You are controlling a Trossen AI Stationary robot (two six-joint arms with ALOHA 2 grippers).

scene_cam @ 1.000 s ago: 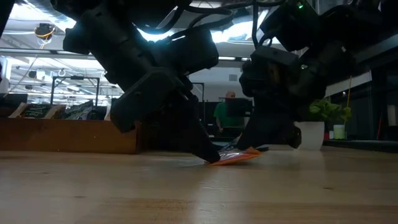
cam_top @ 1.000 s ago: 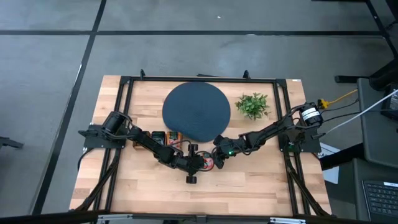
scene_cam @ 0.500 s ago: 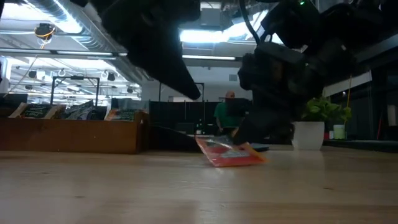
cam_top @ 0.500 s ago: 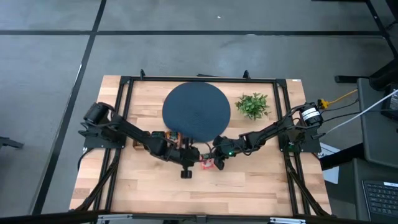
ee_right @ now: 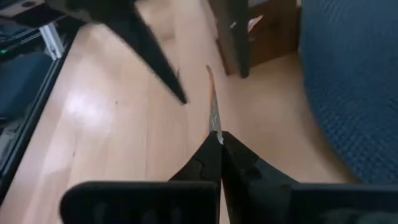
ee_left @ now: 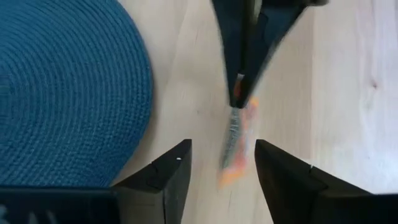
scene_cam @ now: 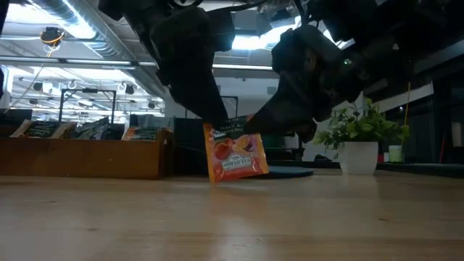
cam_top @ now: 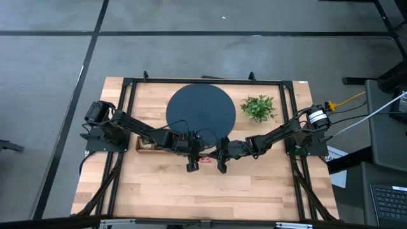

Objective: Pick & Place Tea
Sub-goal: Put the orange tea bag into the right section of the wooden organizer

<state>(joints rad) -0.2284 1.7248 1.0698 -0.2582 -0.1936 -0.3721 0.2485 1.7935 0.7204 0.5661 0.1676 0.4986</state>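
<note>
Sachet: 1 orange-red tea sachet [scene_cam: 235, 154] hangs upright on edge near the middle of the surface [cam_top: 254, 184], its lower edge at or just above the wood; I cannot tell which.
Right hand: the right hand [ee_right: 217, 138] comes in from 3 o'clock, fingers pressed together on the sachet's top corner.
Left hand: the left hand [ee_left: 217, 163] reaches in from 9 o'clock, fingers spread apart on either side of the sachet, not touching it in the wrist view.
Disc: 1 round dark blue woven disc [cam_top: 200, 114] lies at 12 o'clock from the sachet, just beside both hands.
Plant: 1 small green plant [cam_top: 259, 107] in a white pot stands at 2 o'clock, clear of the arms.
Box: 1 wooden box [scene_cam: 80, 156] with more sachets sits at 9 o'clock, partly under the left arm.
Obstruction: seen from above, both arms cover most of the sachet.
</note>
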